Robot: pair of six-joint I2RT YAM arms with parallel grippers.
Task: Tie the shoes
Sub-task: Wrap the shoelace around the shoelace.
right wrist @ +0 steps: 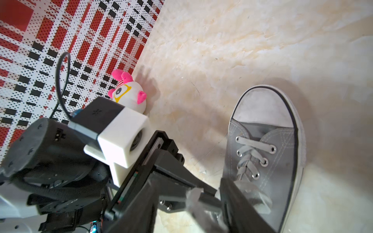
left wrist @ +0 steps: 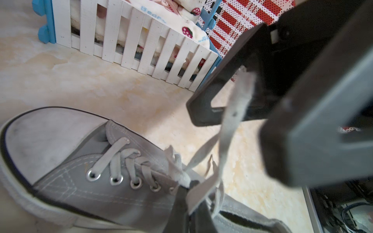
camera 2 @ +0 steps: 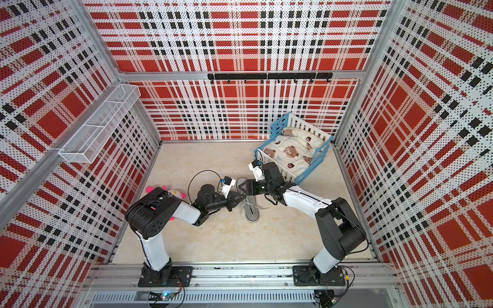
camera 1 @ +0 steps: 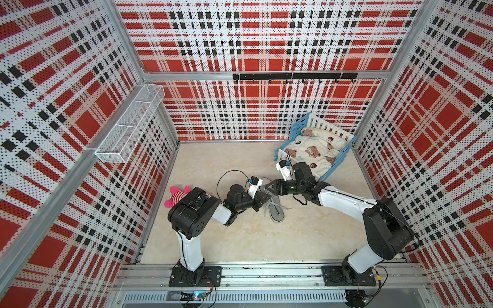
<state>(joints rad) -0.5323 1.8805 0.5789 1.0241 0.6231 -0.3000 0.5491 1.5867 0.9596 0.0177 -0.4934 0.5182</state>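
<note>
Left fingers (left wrist: pixel 177 209) pinching flat frayed lace (left wrist: pixel 234 115), grey canvas sneaker (left wrist: pixel 113 193)

a grey sneaker (left wrist: pixel 105 181) is seen on the pale floor (left wrist: pixel 101 84). its lace (left wrist: pixel 236 105) is pinched by the left gripper (left wrist: pixel 189 189) and is stretched up between the parted jaws of the right gripper (left wrist: pixel 232 137).

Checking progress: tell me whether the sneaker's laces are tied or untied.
Untied: the laces run loose off the grey sneaker; no bow.
</note>
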